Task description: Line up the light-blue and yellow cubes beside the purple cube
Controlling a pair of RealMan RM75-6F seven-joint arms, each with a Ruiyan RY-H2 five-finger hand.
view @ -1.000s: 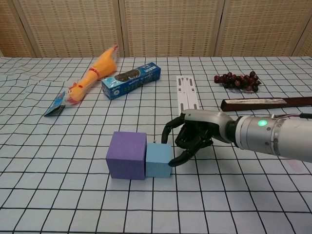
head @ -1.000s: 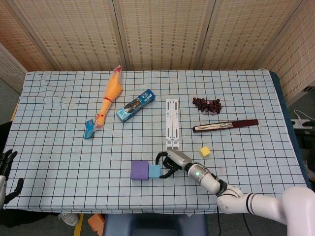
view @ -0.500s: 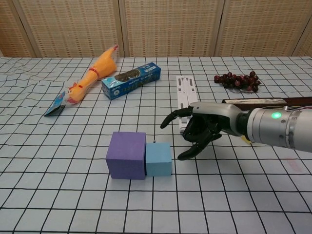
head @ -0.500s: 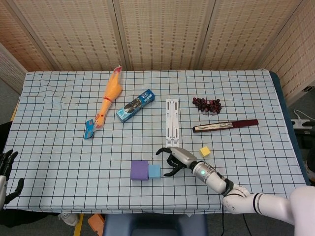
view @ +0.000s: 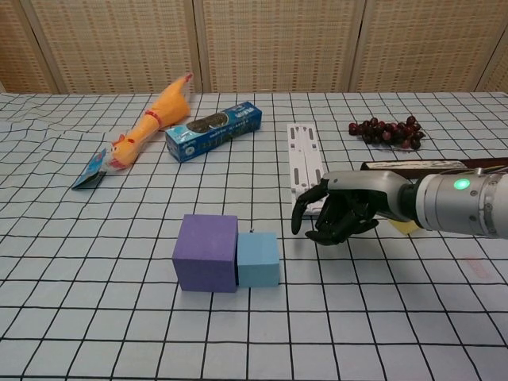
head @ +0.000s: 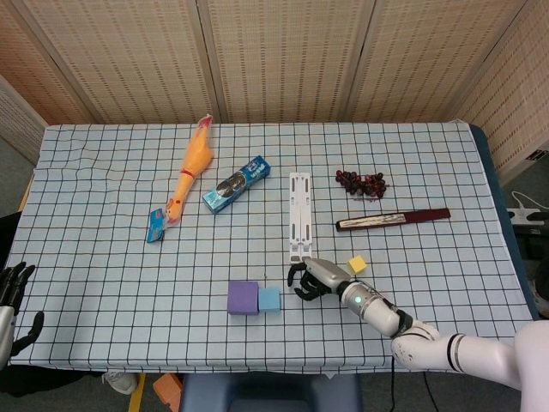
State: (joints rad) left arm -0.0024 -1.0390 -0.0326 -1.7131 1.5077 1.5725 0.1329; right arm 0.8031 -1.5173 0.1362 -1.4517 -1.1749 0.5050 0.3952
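Note:
The purple cube sits near the table's front edge. Touching its right side is the smaller light-blue cube. Further right and a little back lies the small yellow cube; in the chest view only a sliver of the yellow cube shows behind my right forearm. My right hand hovers between the light-blue and yellow cubes, fingers loosely bent downward, holding nothing and clear of both. My left hand hangs off the table's front left corner with its fingers apart and nothing in it.
A white folded stand lies just behind my right hand. Behind that are a dark knife-like bar, grapes, a blue box, a rubber chicken and a small blue packet.
My right hand has let go of the light-blue cube and drawn back to the right, its fingers pulling in. The light-blue cube stays against the purple one.

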